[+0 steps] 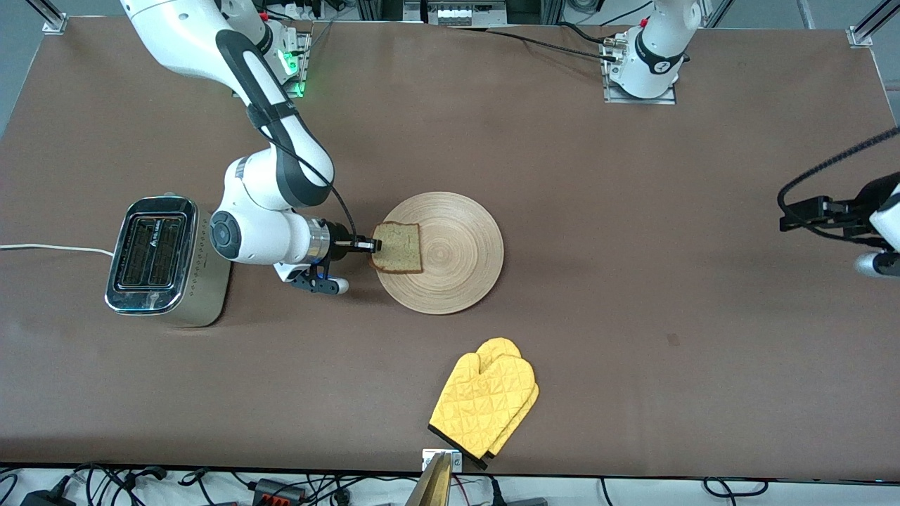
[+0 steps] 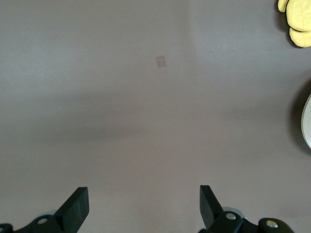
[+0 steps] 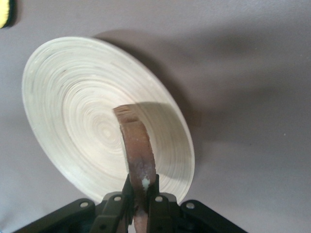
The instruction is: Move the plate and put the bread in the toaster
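So, scanning from the right arm's end of the bench (image 1: pixel 562 211): we see the toaster (image 1: pixel 165 260) first, boxy, shiny chrome top with two dark slots, cream-beige side with rows of small dots, white power cord (image 1: pixel 49 247) running off toward the bench edge. Both slots look empty.

Next, the right gripper (image 1: pixel 376 245) sits over the plate's rim on the toaster side, wrist turned sideways. We see its fingers (image 3: pixel 114 211) clamped on the bread (image 1: pixel 399 247) by the crust edge. The bread is a squarish pale tan slice with a dark brown crust; the right wrist view shows it edge-on, slightly curved, casting a shadow on the plate. We can't tell whether it's fully off the plate or still touching it.

The plate (image 1: pixel 457 260) is large, round, flat, light wood with fine concentric rings, wider than the toaster, lying near mid-bench.

Nearer the front camera than the plate, a yellow quilted oven mitt (image 1: pixel 485 407) lies by the bench edge, well apart from the plate.

Last, the left gripper (image 2: pixel 144 206) waits over bare bench at the left arm's end, its fingers (image 2: pixel 77 204) spread wide, holding nothing.
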`<action>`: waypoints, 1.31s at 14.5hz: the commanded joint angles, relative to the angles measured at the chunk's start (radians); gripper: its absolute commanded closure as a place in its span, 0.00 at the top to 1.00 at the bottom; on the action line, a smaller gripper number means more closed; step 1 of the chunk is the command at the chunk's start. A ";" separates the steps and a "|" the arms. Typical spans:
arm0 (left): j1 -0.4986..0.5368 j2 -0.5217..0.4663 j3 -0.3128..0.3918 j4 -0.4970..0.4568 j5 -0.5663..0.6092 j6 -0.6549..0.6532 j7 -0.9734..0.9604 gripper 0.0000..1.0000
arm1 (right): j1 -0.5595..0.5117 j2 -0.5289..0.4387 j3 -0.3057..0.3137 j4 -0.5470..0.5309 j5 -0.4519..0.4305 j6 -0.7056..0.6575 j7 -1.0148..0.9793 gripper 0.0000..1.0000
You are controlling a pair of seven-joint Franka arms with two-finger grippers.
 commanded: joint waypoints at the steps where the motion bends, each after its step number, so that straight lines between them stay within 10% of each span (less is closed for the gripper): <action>1: 0.006 -0.264 0.013 -0.372 0.004 0.184 -0.010 1.00 | 0.005 -0.048 -0.013 -0.001 0.002 -0.073 0.015 0.00; 8: -0.004 -0.383 0.079 -0.538 -0.107 0.268 -0.017 1.00 | -0.006 -0.222 -0.131 0.128 -0.491 -0.410 0.035 0.00; 14: -0.014 -0.406 0.077 -0.563 -0.108 0.256 -0.092 1.00 | -0.009 -0.231 -0.265 0.336 -0.741 -0.688 0.011 0.00; 19: -0.014 -0.409 0.070 -0.564 -0.113 0.256 -0.091 1.00 | -0.089 -0.206 -0.292 0.343 -0.850 -0.650 -0.127 0.00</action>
